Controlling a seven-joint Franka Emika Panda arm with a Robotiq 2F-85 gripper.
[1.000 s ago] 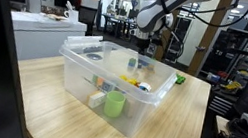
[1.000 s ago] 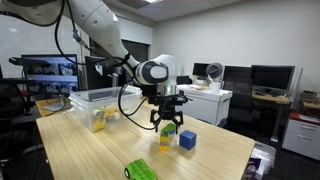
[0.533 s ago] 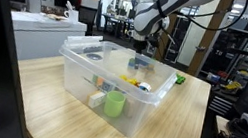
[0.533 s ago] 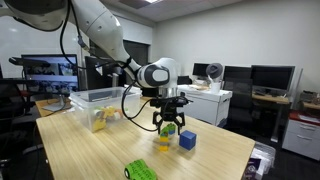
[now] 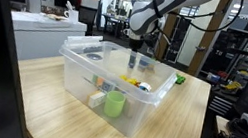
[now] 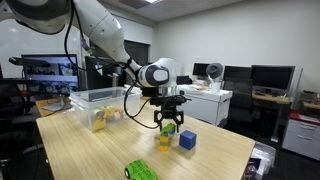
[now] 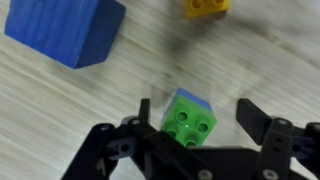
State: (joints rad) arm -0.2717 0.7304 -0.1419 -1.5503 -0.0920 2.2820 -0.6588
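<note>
My gripper (image 7: 197, 112) points straight down over the wooden table (image 6: 90, 150), beyond the clear bin in the first exterior view and to the right of it in the second. In the wrist view a green studded block with a blue layer under it (image 7: 190, 122) sits between the jaws. Wood shows between it and each finger (image 7: 252, 116). The jaws stand apart. A big blue cube (image 7: 62, 30) (image 6: 187, 140) and a small yellow block (image 7: 207, 8) (image 6: 165, 141) lie close by on the table.
A clear plastic bin (image 5: 112, 77) (image 6: 95, 103) holds a green cup (image 5: 115, 103) and several small toys. A green object (image 6: 140, 170) (image 5: 179, 79) lies apart on the table. Desks, monitors and shelves surround the table.
The gripper has shifted a little and come down slightly over the green block. The blue cube and the yellow block have not moved.
</note>
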